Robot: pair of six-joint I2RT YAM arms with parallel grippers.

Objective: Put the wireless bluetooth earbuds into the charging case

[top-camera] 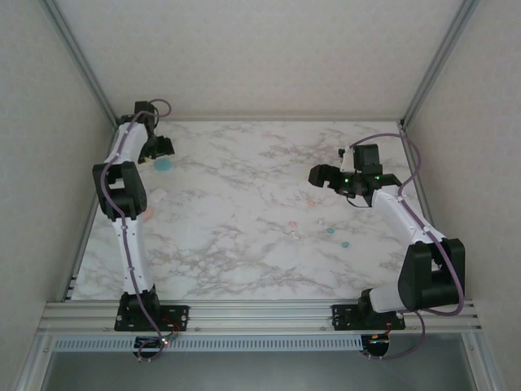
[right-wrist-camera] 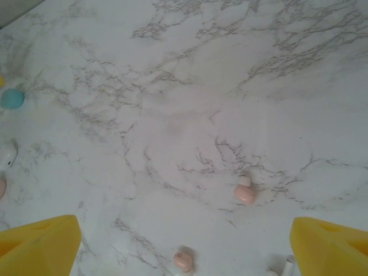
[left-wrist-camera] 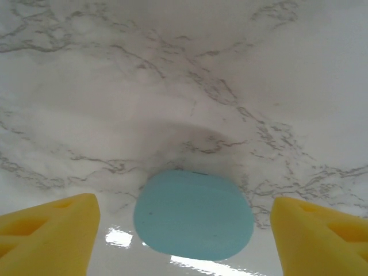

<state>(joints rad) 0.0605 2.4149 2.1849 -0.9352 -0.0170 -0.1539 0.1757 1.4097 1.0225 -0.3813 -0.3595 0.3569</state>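
1. Two pinkish-orange earbuds (right-wrist-camera: 245,194) lie loose on the marble bench (right-wrist-camera: 230,86), near each other.
2. My right end effector (right-wrist-camera: 184,241) hangs above them, spread wide and empty.
3. My left end effector (left-wrist-camera: 184,207) gapes wide around the teal case (left-wrist-camera: 194,214), not touching it.

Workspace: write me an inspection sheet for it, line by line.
surface: marble-patterned table, flat.
job's things: teal case, closed, with whitish case and pinkish case on the left side; loose on the right side, pink earbud and teal earbud among others.
clutter: nothing seen.
grippers: left gripper open, astride the teal case, not touching; right gripper open, empty, above the pink earbud.
cables: purple cable along each arm.
surroundings: pale walls, metal frame, rail at the near edge.
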